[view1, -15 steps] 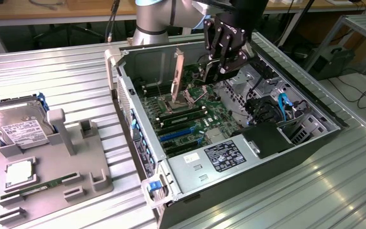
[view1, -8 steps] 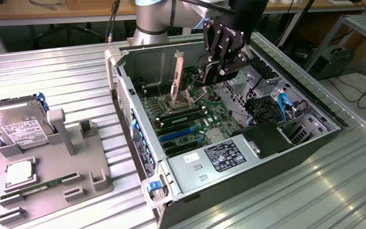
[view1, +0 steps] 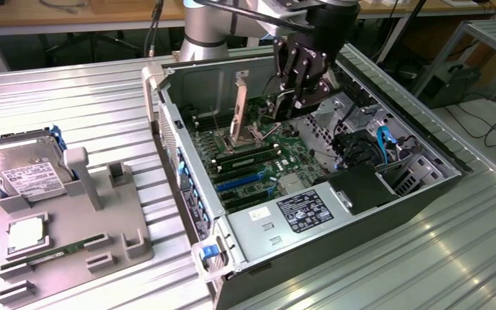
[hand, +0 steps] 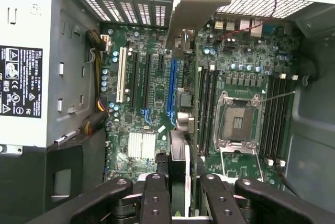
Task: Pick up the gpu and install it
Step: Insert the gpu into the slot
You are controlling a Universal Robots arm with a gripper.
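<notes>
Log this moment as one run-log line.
stage: gpu carried edge-on over motherboard | gripper: shut on gpu, inside open PC case | seated: not yet | hard drive: on stand outside

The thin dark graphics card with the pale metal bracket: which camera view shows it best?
The exterior view. There the thin dark graphics card stands upright inside the open computer case, its pale bracket plain to see, held by the gripper. The wrist view shows the card edge-on between the black fingers.
</notes>
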